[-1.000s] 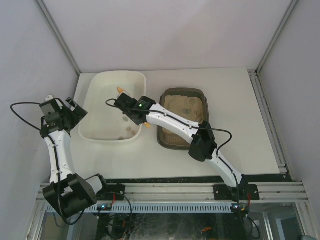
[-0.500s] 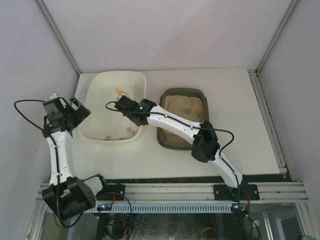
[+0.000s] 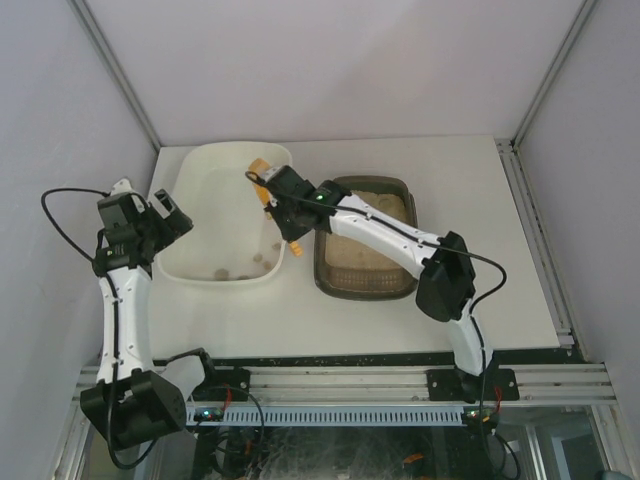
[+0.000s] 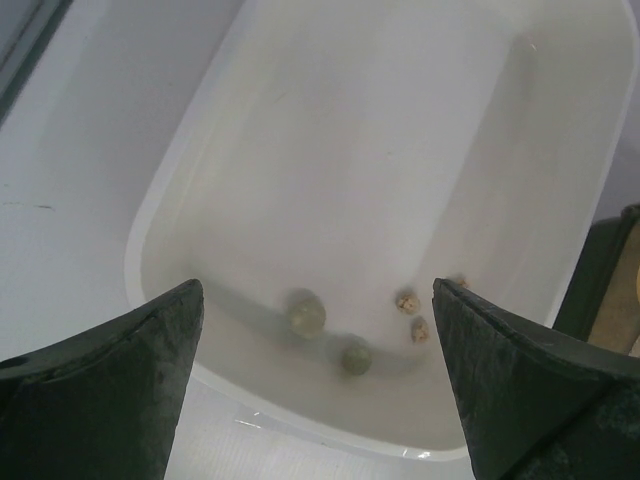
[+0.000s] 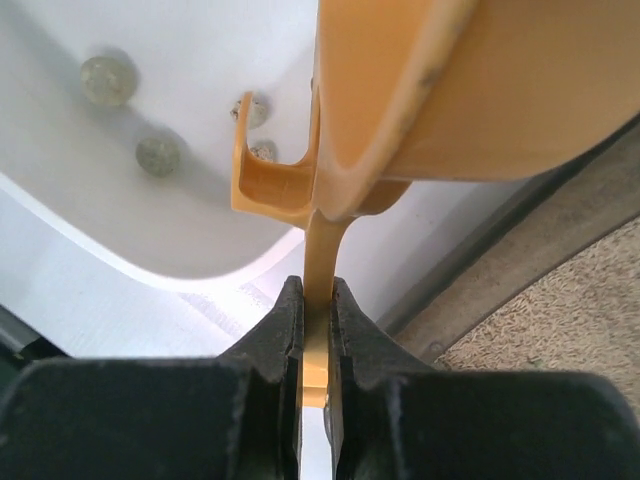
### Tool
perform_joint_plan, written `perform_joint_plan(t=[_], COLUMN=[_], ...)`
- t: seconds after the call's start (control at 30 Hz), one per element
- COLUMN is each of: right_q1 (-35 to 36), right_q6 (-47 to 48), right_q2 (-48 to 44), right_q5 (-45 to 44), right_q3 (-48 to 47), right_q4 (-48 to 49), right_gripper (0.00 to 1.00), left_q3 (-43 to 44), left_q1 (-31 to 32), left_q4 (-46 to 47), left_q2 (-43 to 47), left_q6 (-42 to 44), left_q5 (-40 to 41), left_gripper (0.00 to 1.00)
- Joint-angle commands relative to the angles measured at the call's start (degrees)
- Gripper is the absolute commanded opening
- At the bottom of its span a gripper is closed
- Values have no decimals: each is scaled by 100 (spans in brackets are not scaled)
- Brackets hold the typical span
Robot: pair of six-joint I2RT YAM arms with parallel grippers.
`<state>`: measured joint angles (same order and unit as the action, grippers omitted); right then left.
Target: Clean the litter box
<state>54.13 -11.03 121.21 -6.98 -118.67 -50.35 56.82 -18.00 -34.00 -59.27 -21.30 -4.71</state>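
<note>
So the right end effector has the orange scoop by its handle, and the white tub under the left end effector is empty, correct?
Not empty. The left wrist view shows several small clumps on the floor of the white tub, below the open left end effector. The rest holds: the right end effector is shut on the handle of the orange scoop.

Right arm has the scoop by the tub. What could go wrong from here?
The right pincer grips the orange scoop only by its thin handle, so it could twist or slip under load.
The scoop hangs near the gap between the white tub and the litter box; spilled litter could land on the table.
The left pincer is open, so a bump could shift the tub.
</note>
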Motion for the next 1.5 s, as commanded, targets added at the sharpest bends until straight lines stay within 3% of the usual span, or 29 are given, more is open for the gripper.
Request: perform_joint_plan(t=[0.0,0.1,0.17,0.27,0.37,0.57,0.7,0.83,0.93,1.17,1.47], right_q1=[-378,-662,-968,-1592,-1896,-2351,-2592,-2702,-2701,-2702,-2770], right_q6=[-828,-1399,-2056,-3855,-5317,-7580,-9236,-10929,-11412,-11421,-10431], right_q2=[-710,-1115,-1491,-1992,-2221,-2528,-2144,-1429,-1148,-1240,-2281], right_q5=[1146,1906,2888,4553,5312,5398,5490,4850,4446,3578,3197], right_q3=[666,1502,2430,4190,5316,6776,7216,7602,7818,8230,8359], right_q4=[777,1391,2324,4943,6721,9452,11311,13424,13641,13514,11415], right_gripper=[0,0,0,0,0,0,0,0,0,0,0], left_q3=[331,558,814,1171,1362,1288,1137,1007,911,867,1222], left_q1=[146,299,479,709,868,1298,1441,1445,1441,1443,1534], left_q4=[232,184,74,16,51,162,275,338,385,419,319], left_q2=[62,-134,-320,-559,-747,-888,-814,-764,-741,-762,-1049], left_q6=[719,1254,1448,1554,1480,1437,1538,1574,1572,1555,1476], left_q5=[-865,-1612,-1580,-1422,-1459,-1351,-1220,-1183,-1181,-1195,-1125], left_gripper=[100,100,100,100,100,100,100,100,100,100,100])
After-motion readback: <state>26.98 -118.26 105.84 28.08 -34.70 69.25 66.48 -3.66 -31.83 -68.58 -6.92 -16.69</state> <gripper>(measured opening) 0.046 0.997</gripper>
